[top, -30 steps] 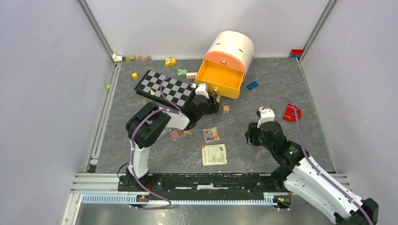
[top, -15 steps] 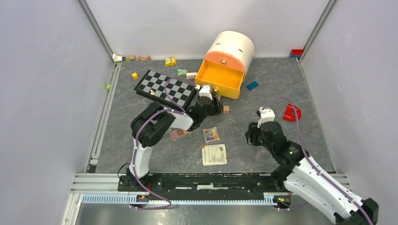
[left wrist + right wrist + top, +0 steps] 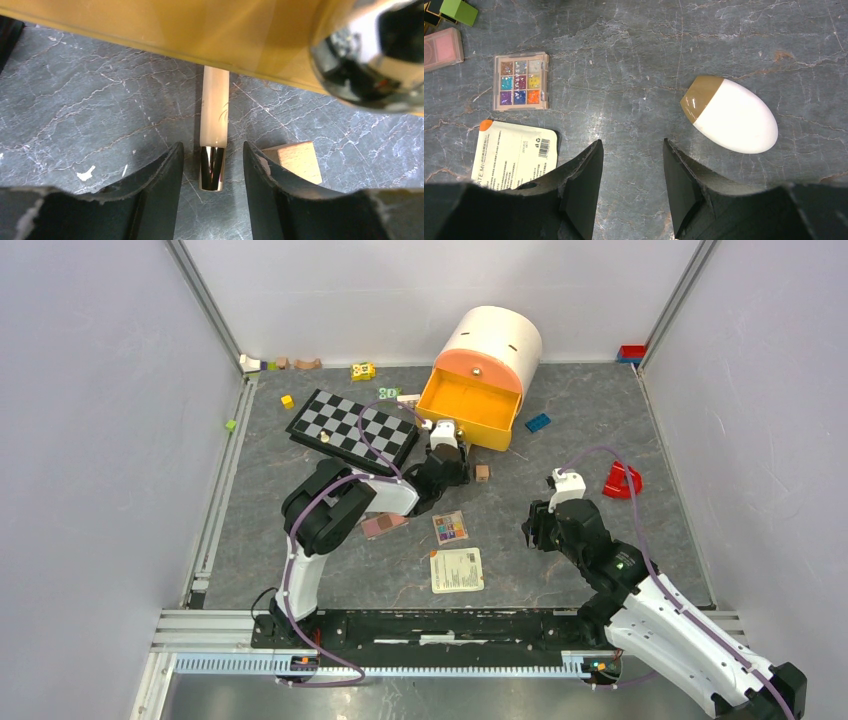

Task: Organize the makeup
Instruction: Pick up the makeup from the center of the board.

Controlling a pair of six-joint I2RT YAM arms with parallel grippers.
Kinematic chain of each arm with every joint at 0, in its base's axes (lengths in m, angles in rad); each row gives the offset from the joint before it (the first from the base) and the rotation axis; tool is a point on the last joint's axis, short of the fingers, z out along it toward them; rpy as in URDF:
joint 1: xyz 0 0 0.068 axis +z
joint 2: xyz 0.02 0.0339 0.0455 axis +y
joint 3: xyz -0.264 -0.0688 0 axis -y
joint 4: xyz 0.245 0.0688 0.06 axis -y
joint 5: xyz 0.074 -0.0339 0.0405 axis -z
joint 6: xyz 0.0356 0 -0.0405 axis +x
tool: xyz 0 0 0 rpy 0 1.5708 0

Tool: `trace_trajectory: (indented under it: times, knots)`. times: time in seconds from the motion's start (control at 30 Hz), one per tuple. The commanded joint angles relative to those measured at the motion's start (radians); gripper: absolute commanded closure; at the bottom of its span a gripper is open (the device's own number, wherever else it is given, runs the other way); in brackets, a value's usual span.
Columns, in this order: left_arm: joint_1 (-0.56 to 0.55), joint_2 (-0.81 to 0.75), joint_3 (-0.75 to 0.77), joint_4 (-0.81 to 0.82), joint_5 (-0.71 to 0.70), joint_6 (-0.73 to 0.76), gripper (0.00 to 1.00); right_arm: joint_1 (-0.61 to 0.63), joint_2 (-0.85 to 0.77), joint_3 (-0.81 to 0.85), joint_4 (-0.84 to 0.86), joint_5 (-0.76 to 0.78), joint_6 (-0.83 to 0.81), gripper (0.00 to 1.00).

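In the left wrist view my left gripper (image 3: 212,150) is open, low over the floor. A cream-handled brush (image 3: 216,110) with a gold ferrule lies between its fingers, not touching either one. The brush's far end runs under the orange drawer (image 3: 150,25). In the top view the left gripper (image 3: 452,452) sits right at the drawer's front (image 3: 470,410). My right gripper (image 3: 633,150) is open and empty above bare floor. The white egg-shaped sponge (image 3: 734,117) lies just to its right. The multicolour palette (image 3: 521,81) and the pink palette (image 3: 441,48) lie to the left.
A wooden cube (image 3: 300,160) lies just right of the left gripper's right finger, below the drawer's chrome knob (image 3: 370,55). A white printed sachet (image 3: 456,569) lies near the front. The chessboard (image 3: 352,430), a blue brick (image 3: 538,422) and a red piece (image 3: 622,481) lie around, with small toys along the back wall.
My left gripper has moved down slightly and is astride the brush. The right arm has not moved.
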State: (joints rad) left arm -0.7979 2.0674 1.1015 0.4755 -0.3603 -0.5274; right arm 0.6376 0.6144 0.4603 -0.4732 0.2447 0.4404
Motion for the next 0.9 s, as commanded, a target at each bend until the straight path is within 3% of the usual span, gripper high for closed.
trace_trajectory:
  times: [0.0, 0.27, 0.43, 0.8, 0.87]
  knots:
    - [-0.009, 0.021, 0.009, -0.11, -0.06, 0.042, 0.48, 0.004, -0.005, 0.003, 0.009, 0.007, -0.002, 0.46]
    - [-0.015, 0.027, 0.014, -0.127, -0.059, 0.049, 0.6, 0.003, -0.005, 0.001, 0.01, 0.009, -0.002, 0.46]
    - [-0.015, 0.012, -0.017, -0.079, 0.009, 0.076, 0.74, 0.003, -0.004, -0.001, 0.015, 0.01, -0.002, 0.46]
    - [-0.018, -0.146, -0.169, -0.043, 0.052, 0.069, 0.88, 0.004, -0.004, -0.013, 0.029, 0.008, 0.003, 0.46]
    - [-0.02, -0.187, -0.197, -0.046, 0.069, 0.063, 0.97, 0.004, 0.0, -0.018, 0.039, 0.002, 0.006, 0.46]
